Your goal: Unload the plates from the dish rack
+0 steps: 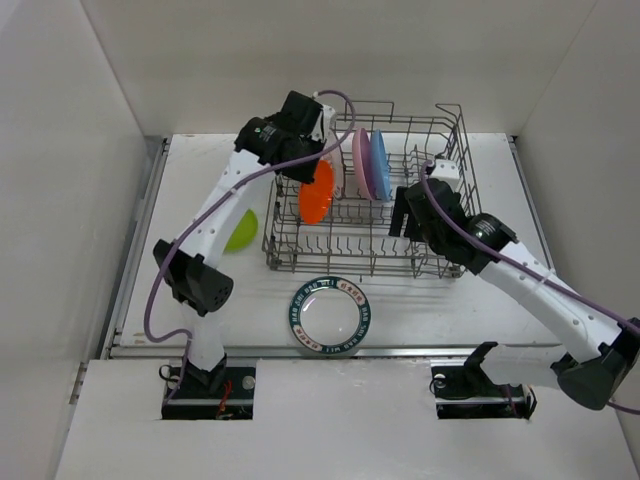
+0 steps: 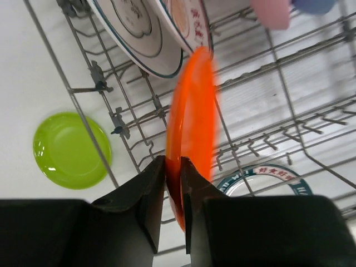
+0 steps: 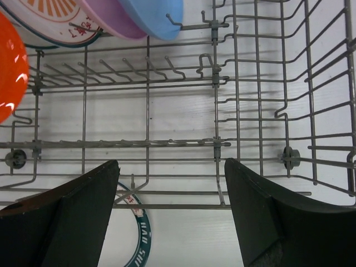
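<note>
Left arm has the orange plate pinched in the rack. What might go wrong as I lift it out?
1. The left fingers grip the orange plate only at its rim, so it may pivot or slip.
2. It stands close beside the white patterned plates; a tilted lift might knock them.
3. Its far edge could snag on wires of the dish rack.

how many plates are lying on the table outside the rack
2: the lime green plate left of the dish rack, and the teal-rimmed plate in front of it. Another could hide beneath it.
</note>
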Controlling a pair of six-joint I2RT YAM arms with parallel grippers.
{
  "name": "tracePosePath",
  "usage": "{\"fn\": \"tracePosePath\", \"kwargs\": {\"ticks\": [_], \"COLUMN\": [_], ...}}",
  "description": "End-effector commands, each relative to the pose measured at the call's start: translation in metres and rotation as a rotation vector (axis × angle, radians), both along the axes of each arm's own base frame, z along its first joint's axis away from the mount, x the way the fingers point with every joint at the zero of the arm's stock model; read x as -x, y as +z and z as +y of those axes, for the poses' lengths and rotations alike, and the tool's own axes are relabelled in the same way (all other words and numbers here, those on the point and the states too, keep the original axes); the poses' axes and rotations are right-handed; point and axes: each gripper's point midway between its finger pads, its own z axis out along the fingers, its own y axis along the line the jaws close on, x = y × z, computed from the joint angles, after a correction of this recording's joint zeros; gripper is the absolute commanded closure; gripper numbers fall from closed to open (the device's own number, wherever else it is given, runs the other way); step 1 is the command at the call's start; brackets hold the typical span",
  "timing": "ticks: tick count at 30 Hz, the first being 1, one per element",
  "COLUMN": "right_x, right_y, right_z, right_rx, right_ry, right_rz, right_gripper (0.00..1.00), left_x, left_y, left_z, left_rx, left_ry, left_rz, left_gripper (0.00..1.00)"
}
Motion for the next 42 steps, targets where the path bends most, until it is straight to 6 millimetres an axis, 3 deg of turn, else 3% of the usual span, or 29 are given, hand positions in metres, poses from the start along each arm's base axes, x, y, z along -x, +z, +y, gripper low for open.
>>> {"fn": "tracePosePath", "kwargs": {"ticks": [1,7,9,10,13,18,21,23,25,31,35,42], "right_x": [-0.012,-0.026,-0.038,-0.041,-0.059,-0.069,-0.071,-0.071,-0.074,-0.074,-0.078,-0.083], "right_y": [0.025,0.028,0.033,0.033,0.033,0.013,-0.002,-0.017,-0.034,-0.074,-0.088,-0.092], "right_z": [0.015,0.03,0.035,0.037,0.044,0.048,0.043,0.037,0.042,0.061,0.069,0.076], "right_rx": [-0.049,-0.035,-0.035,-0.027,-0.017,-0.022,-0.072,-0.099,-0.164,-0.303,-0.378,-0.424], "right_ry": [0.054,0.094,0.09,0.095,0.105,0.131,0.096,0.078,0.101,0.17,0.228,0.281], "right_rz": [-0.061,-0.069,-0.086,-0.085,-0.077,-0.001,0.048,0.094,0.131,0.223,0.234,0.233], "right_gripper": [0.18,0.18,0.18,0.18,0.18,0.18,0.18,0.18,0.18,0.22,0.33,0.72], "left_x": [0.008,0.008,0.007,0.004,0.005,0.035,0.043,0.045,0.042,0.044,0.051,0.057], "left_y": [0.081,0.104,0.102,0.104,0.081,0.04,0.024,0.023,0.016,0.007,-0.001,-0.009], "left_z": [0.004,0.037,0.051,0.071,0.08,0.051,0.037,0.033,0.031,0.038,0.039,0.038], "left_rx": [0.169,0.196,0.195,0.196,0.252,0.36,0.41,0.429,0.427,0.391,0.383,0.385], "left_ry": [-0.006,0.053,0.081,0.126,0.114,-0.063,-0.117,-0.141,-0.151,-0.136,-0.15,-0.17], "left_rz": [-0.171,-0.216,-0.209,-0.213,-0.126,0.149,0.244,0.255,0.274,0.279,0.302,0.337], "left_gripper": [1.0,1.0,1.0,1.0,1.0,1.0,0.9,0.79,0.7,0.66,0.63,0.62]}}
